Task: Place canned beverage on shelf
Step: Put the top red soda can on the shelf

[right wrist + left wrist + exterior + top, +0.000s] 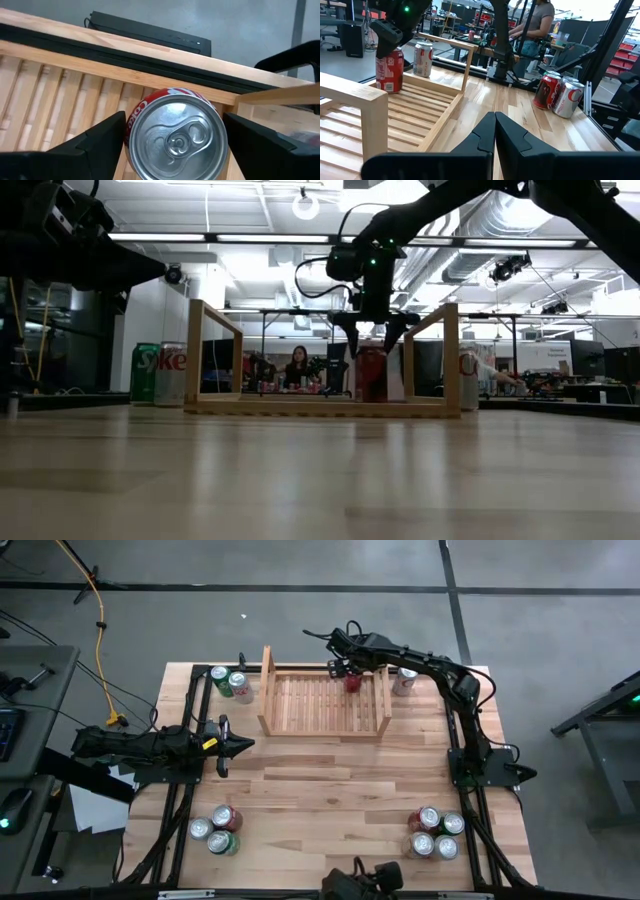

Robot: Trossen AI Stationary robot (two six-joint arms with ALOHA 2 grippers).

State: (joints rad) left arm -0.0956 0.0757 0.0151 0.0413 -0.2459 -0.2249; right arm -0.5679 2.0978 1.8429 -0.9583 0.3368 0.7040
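Note:
A red canned beverage [175,135] stands upright on the slatted base of the pale wooden shelf [320,705], in its far right corner beside the right side board. My right gripper [175,145] hangs over the can, slanting down, open. One finger stands on each side of the can's upper part, apart from it in the low view [375,335]. The can [389,70] also shows in the left wrist view, on the slats. My left gripper [235,744] waits shut and level at the table's left side, left of the shelf.
Two cans [228,682] stand left of the shelf at the far left, and a white can [404,680] stands just right of it. Clusters of cans sit near left [218,830] and near right [435,833]. A person [298,365] sits beyond the table.

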